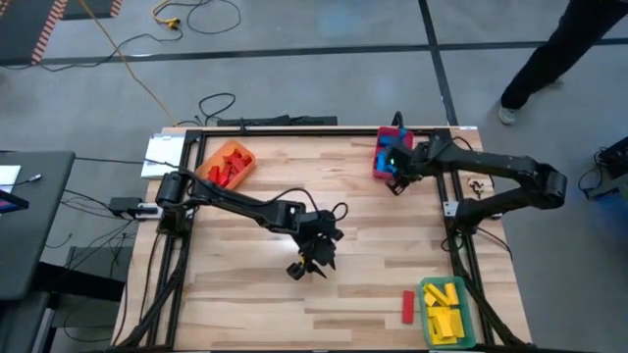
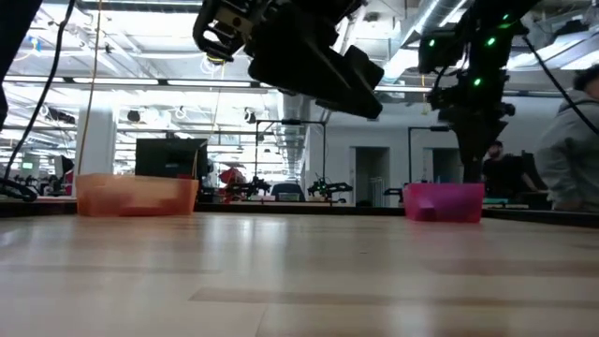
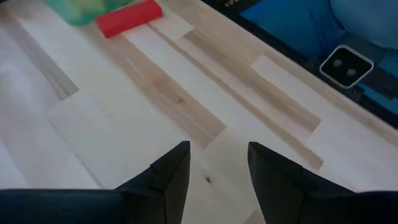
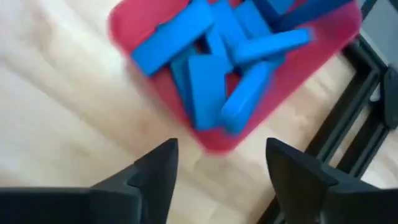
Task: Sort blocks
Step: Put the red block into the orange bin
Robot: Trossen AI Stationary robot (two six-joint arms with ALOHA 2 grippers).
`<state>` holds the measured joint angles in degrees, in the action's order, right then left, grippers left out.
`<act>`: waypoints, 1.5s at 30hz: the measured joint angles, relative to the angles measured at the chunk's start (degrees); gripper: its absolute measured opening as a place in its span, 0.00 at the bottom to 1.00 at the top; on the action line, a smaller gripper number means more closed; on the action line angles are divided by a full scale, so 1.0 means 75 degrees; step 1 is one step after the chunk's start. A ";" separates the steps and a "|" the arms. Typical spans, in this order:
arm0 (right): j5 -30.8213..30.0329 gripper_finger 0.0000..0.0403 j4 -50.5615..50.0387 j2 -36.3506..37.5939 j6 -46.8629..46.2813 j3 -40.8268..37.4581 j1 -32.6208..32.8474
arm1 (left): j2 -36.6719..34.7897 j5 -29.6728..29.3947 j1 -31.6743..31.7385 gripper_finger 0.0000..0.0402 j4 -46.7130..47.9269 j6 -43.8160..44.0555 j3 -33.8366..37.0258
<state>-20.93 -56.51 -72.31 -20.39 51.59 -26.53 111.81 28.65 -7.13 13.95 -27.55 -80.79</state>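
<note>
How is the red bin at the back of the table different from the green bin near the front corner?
The red bin holds blue blocks, piled loosely; the green bin holds yellow blocks. The right gripper hangs open at the red bin's edge; no gripper is near the green bin. A stray red block lies on the table beside the green bin, none beside the red one. Both sit on the table's right side.
</note>
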 joint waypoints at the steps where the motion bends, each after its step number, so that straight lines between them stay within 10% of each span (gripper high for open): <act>1: 0.0006 0.64 -0.0113 0.0090 -0.0208 0.0000 0.0202 | 0.0000 0.0002 -0.0030 0.39 -0.0116 0.0084 0.0072; 13: 0.1071 0.67 0.0016 0.1129 -0.3799 0.0000 0.5887 | -0.0006 -0.0024 -0.0496 0.39 -0.0821 0.0879 0.0568; 22: 0.1232 0.67 0.2202 -0.0240 -0.6007 0.0003 0.9957 | -0.0006 -0.0110 -0.0785 0.39 -0.1563 0.0996 0.0565; 32: 0.2931 0.67 0.2536 -0.2565 -0.6869 0.0592 1.0592 | -0.0006 -0.0513 -0.0805 0.39 -0.2595 0.1475 0.0562; 45: 0.3244 0.67 0.1969 -0.3637 -0.6413 0.1143 1.0407 | -0.0009 -0.0774 -0.0805 0.39 -0.2808 0.2026 0.0562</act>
<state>3.40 -41.74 -99.59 -68.49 60.17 51.52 111.74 22.84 -13.17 -7.11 -12.36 -76.58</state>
